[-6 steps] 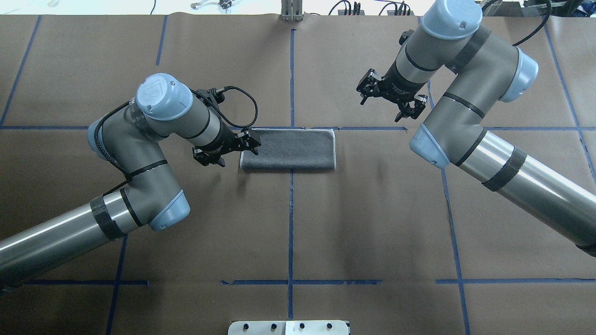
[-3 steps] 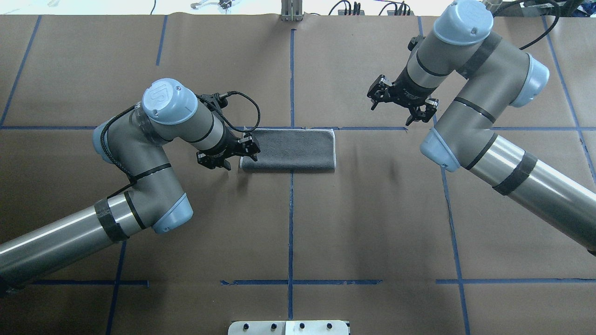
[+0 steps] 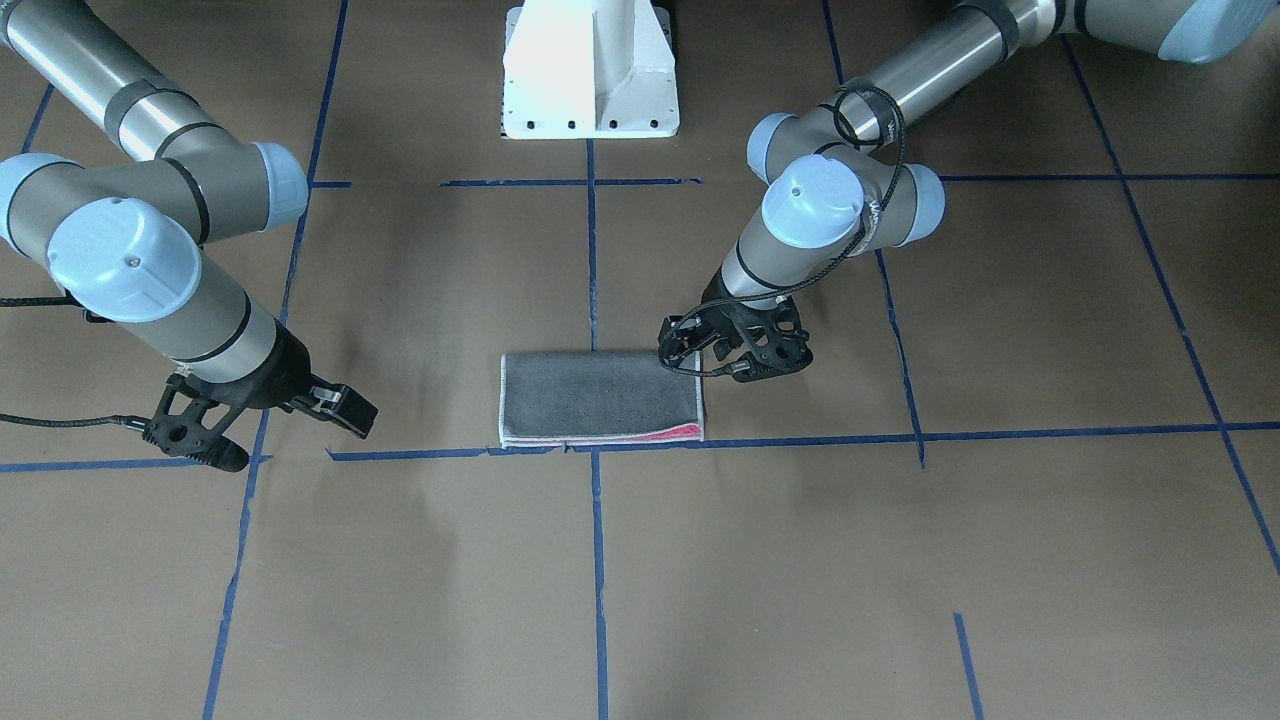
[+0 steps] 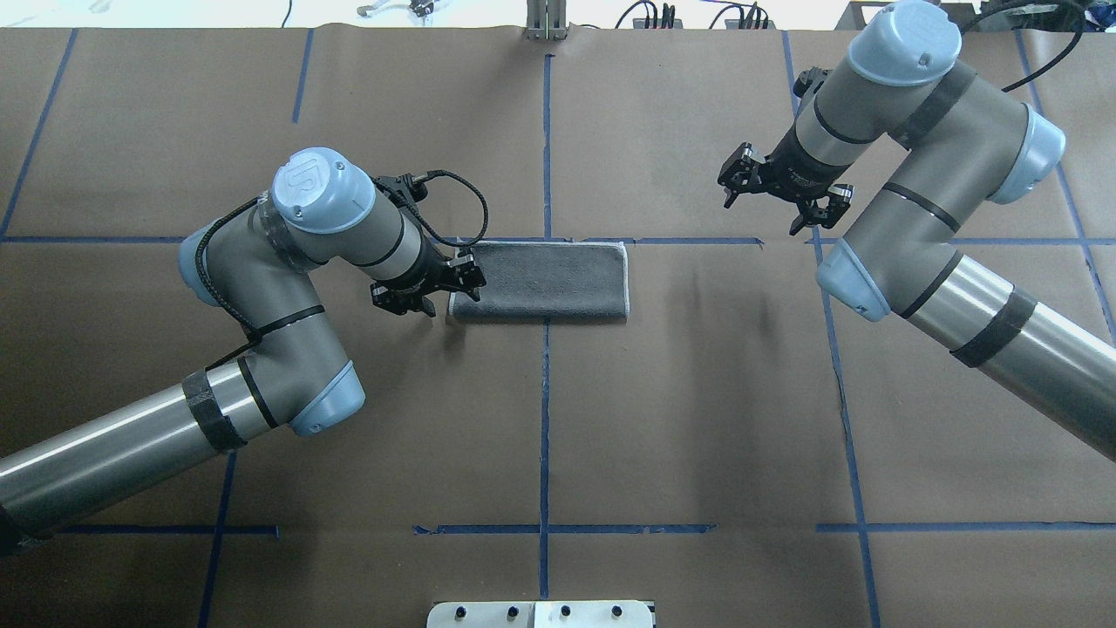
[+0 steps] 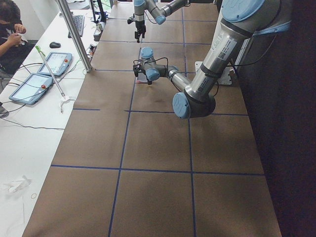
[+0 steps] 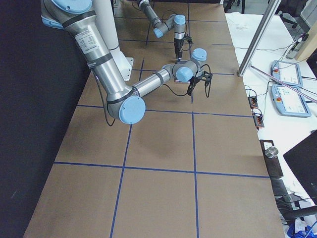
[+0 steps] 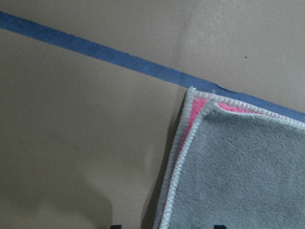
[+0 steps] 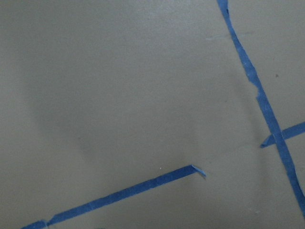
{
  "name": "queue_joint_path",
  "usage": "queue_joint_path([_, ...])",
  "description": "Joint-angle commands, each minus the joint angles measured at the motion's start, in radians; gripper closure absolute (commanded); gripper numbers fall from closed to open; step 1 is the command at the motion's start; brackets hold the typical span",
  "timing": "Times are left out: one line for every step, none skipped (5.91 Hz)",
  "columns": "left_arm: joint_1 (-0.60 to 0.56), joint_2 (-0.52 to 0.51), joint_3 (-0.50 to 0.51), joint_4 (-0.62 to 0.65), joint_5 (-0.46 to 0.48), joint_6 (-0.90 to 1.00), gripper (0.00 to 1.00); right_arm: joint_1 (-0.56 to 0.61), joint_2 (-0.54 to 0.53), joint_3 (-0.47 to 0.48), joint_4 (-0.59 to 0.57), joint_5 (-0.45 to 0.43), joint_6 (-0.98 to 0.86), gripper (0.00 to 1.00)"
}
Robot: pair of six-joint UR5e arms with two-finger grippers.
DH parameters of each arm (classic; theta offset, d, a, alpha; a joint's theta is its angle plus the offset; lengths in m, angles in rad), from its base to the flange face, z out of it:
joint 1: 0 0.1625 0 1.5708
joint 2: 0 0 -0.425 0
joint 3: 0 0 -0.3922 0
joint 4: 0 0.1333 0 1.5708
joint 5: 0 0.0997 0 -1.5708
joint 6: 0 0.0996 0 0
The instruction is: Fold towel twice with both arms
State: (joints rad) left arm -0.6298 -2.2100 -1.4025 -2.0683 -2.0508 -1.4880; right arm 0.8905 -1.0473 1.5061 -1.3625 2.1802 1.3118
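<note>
The towel (image 4: 540, 281) lies flat on the brown table, folded into a rectangle with its grey face up. A pink strip shows along its edge in the front view (image 3: 600, 395). My left gripper (image 4: 449, 301) is open and low at the towel's left end. In the left wrist view the towel's corner (image 7: 238, 162), with its whitish stitched edge and pink inner layer, lies just ahead of the spread fingertips. My right gripper (image 4: 761, 216) is open and empty, raised above bare table well to the right of the towel. It also shows in the front view (image 3: 300, 445).
Blue tape lines (image 4: 545, 392) cross the brown paper table cover. The white pedestal (image 3: 590, 70) stands at the robot's side of the table. An operators' desk with tablets (image 5: 37, 81) and a metal post (image 5: 74, 34) runs along the far side.
My right arm has drawn its gripper further right, away from the towel. My left gripper has shifted slightly and settled at the towel's left end. The towel has not moved.
</note>
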Motion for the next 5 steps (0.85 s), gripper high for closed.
queue_joint_path([0.002,-0.007,0.003,-0.001,0.000,-0.003,0.36,0.005,-0.003,0.000,0.000,0.000,-0.016,0.00])
queue_joint_path([0.002,-0.007,0.003,0.000,0.000,-0.005,0.42,0.007,-0.003,0.000,0.000,0.000,-0.016,0.00])
queue_joint_path([0.002,-0.007,0.003,0.000,0.000,-0.005,0.45,0.007,-0.002,0.000,0.000,0.000,-0.016,0.00])
queue_joint_path([0.004,-0.007,0.003,0.000,0.000,-0.005,0.47,0.008,-0.002,0.000,-0.001,0.001,-0.016,0.00])
queue_joint_path([0.007,-0.007,0.003,0.000,0.000,-0.006,0.47,0.010,-0.002,0.000,-0.001,0.001,-0.016,0.00])
